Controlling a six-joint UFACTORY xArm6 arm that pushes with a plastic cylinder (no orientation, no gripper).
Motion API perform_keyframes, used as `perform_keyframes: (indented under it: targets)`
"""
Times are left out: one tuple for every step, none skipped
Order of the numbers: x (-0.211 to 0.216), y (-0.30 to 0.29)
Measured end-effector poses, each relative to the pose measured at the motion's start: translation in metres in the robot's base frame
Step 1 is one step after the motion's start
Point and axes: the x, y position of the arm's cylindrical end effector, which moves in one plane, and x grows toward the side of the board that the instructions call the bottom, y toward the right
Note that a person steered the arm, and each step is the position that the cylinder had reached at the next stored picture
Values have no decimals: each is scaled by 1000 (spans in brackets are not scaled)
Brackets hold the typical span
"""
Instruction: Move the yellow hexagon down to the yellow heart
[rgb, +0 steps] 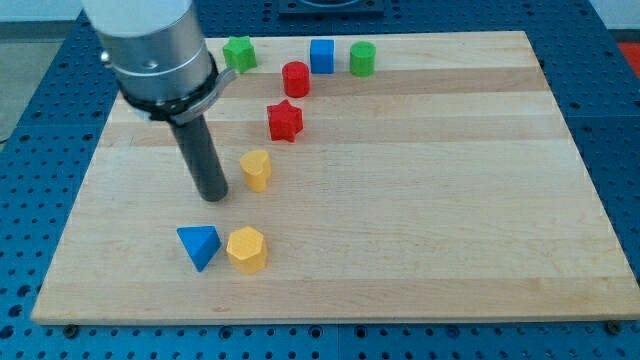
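The yellow hexagon (246, 249) lies near the view's bottom left, touching or nearly touching a blue triangle (199, 245) on its left. The yellow heart (256, 170) sits above it, towards the board's middle left. My tip (214, 198) rests on the board just left of the yellow heart, a small gap apart, and above the blue triangle and the hexagon. The rod rises from the tip to the grey arm body at the view's top left.
A red star (284, 121) sits above the yellow heart. A red cylinder (295, 78), green star (238, 53), blue cube (321, 56) and green cylinder (362, 59) stand along the top. The wooden board (450, 200) ends at blue perforated table.
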Motion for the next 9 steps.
perform_keyframes:
  targets:
    - [-5, 27]
    - [-5, 31]
    - [8, 36]
    - [76, 85]
    - [141, 75]
    - [142, 59]
    - [142, 29]
    - [142, 29]
    - [142, 29]
